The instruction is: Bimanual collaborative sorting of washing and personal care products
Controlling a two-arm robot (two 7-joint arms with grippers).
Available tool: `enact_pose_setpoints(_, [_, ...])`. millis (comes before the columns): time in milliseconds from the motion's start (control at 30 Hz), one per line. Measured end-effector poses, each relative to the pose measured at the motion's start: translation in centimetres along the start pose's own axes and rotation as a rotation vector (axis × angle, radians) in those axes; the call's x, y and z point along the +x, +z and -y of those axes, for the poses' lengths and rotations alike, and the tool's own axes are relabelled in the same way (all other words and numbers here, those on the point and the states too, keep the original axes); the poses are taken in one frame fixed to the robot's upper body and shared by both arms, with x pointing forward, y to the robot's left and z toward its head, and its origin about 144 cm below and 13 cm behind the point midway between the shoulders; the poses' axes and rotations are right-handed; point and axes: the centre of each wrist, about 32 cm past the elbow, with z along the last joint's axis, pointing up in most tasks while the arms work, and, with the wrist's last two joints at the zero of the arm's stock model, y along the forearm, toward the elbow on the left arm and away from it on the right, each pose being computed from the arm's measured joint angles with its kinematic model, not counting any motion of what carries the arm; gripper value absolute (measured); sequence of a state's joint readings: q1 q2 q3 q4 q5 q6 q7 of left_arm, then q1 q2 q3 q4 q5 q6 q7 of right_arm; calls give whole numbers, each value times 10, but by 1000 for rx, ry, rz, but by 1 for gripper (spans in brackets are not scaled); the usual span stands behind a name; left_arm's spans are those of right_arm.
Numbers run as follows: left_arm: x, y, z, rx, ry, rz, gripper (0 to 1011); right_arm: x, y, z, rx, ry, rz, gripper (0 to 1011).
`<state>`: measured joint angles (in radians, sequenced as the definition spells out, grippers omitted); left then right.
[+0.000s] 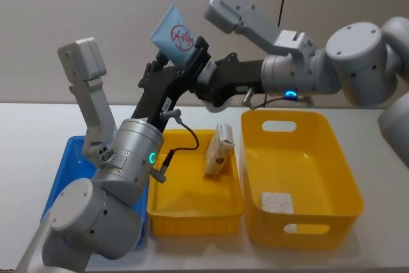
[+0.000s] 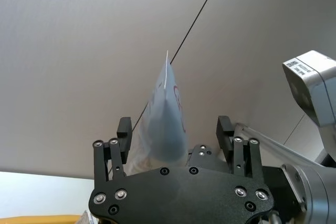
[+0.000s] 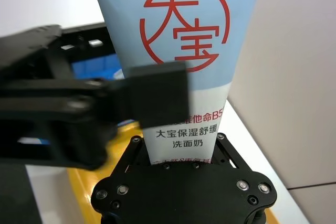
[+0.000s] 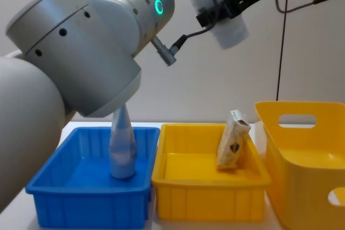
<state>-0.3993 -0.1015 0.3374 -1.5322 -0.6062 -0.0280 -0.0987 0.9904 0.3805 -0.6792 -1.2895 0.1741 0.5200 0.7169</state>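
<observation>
Right end effector clamped on pouch base, left end effector fingers apart beside it; pouch looks light, soft, slippery—best pinched low.

Silver-grey rounded arm joints, green ring light on left arm, blue light on right, black left gripper and right gripper, silver screws, thin black cables

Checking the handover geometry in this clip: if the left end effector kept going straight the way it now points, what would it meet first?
The pale blue tube is already between the left end effector's open fingers, so it meets that first. The right end effector holds the tube's lower end. Beyond it the left wrist view shows a dark cable and wall; depth is unclear.
</observation>
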Motion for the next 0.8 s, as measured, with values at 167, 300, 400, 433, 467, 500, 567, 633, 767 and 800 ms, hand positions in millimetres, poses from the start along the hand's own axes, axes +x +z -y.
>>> enact_pose_setpoints(167, [0, 0, 0, 0, 0, 0, 1001, 18, -1, 5, -9, -18, 21, 249])
enact_pose_setpoints(300, [0, 0, 0, 0, 1, 0, 1002, 39, -4, 11, -9, -41, 44, 248])
enact_pose_setpoints(400, [0, 0, 0, 0, 1, 0, 1002, 63, -9, 17, -9, -73, 61, 248])
enact_pose_setpoints(433, [0, 0, 0, 0, 1, 0, 1001, 68, -10, 18, -12, -78, 58, 248])
enact_pose_setpoints(467, [0, 0, 0, 0, 1, 0, 1001, 72, -11, 19, -10, -85, 64, 248])
enact_pose_setpoints(500, [0, 0, 0, 0, 2, 0, 1001, 78, -12, 20, -13, -94, 62, 248])
enact_pose_setpoints(567, [0, 0, 0, 0, 2, 0, 1001, 91, -16, 23, -16, -112, 60, 248])
enact_pose_setpoints(633, [0, 0, 0, 0, 2, 0, 1001, 101, -19, 25, -21, -126, 55, 248])
enact_pose_setpoints(767, [0, 0, 0, 0, 3, 0, 1001, 125, -27, 29, -30, -149, 34, 246])
enact_pose_setpoints(800, [0, 0, 0, 0, 3, 0, 1002, 125, -27, 29, -30, -149, 34, 246])
